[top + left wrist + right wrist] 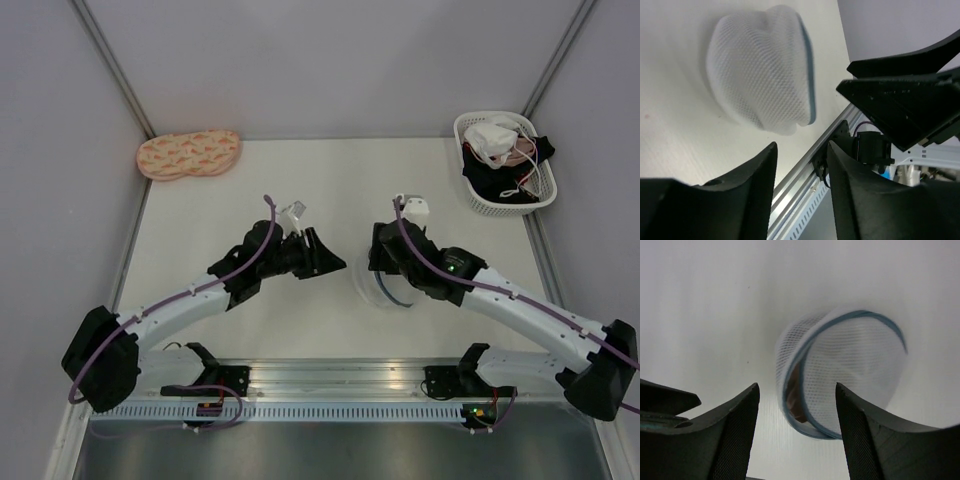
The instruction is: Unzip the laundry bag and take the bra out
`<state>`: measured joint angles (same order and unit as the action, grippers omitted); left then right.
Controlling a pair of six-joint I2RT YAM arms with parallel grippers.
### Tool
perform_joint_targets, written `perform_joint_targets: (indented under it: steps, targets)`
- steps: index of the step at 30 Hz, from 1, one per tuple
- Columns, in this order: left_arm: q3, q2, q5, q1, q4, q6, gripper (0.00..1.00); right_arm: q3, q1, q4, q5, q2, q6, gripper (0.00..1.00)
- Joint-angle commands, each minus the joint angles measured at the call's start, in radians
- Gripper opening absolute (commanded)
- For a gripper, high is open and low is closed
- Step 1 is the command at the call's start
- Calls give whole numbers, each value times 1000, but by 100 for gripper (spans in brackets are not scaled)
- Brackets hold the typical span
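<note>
The laundry bag (371,291) is a small white mesh pouch with blue-grey hoop rims, lying on the table under my right gripper (381,262). In the right wrist view the bag (855,365) lies just beyond my open gripper (797,392). A gap between its rims shows a bit of taupe-brown fabric, the bra (796,386), inside. My left gripper (332,264) is open and empty, to the left of the bag. In the left wrist view the bag (760,70) lies ahead of the open gripper (801,167), apart from it. The black right gripper (905,97) shows at the right.
A peach patterned pad (188,154) lies at the far left. A white lattice basket (484,196) with white, pink and dark garments stands at the far right. An aluminium rail (340,380) runs along the near edge. Grey walls enclose the table.
</note>
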<state>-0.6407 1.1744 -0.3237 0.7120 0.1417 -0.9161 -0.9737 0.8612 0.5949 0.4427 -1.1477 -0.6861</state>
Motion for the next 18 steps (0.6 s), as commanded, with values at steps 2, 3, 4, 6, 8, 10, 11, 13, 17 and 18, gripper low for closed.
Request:
perform_joint_targets:
  steps: [2,3,4,6,8,10,11,13,17,18]
  targets:
    - [-233,100,52,87,-88,164,54,-22,-25,193,362,169,-231,68]
    - [-249,117,58,92,-91,167,55,-26,-27,225,390,189,-251,68]
    - [-258,151,67,98,-93,171,55,-36,-27,283,418,221,-275,68]
    - [-302,186,83,112,-129,183,55,-46,-27,357,465,241,-318,68]
    - [-379,249,118,151,-190,230,54,-46,-27,384,472,255,-329,68]
    - [-451,341,200,208,-325,307,52,-31,-28,393,469,272,-342,68]
    - [-538,375,245,233,-391,333,51,-23,-28,391,464,281,-345,68]
    - [-611,450,364,295,-520,396,51,-2,-28,375,450,304,-346,68]
    - [-660,556,423,326,-557,402,49,20,-28,370,439,322,-343,67]
    - [-660,562,463,328,-564,402,43,23,-28,370,436,324,-342,66]
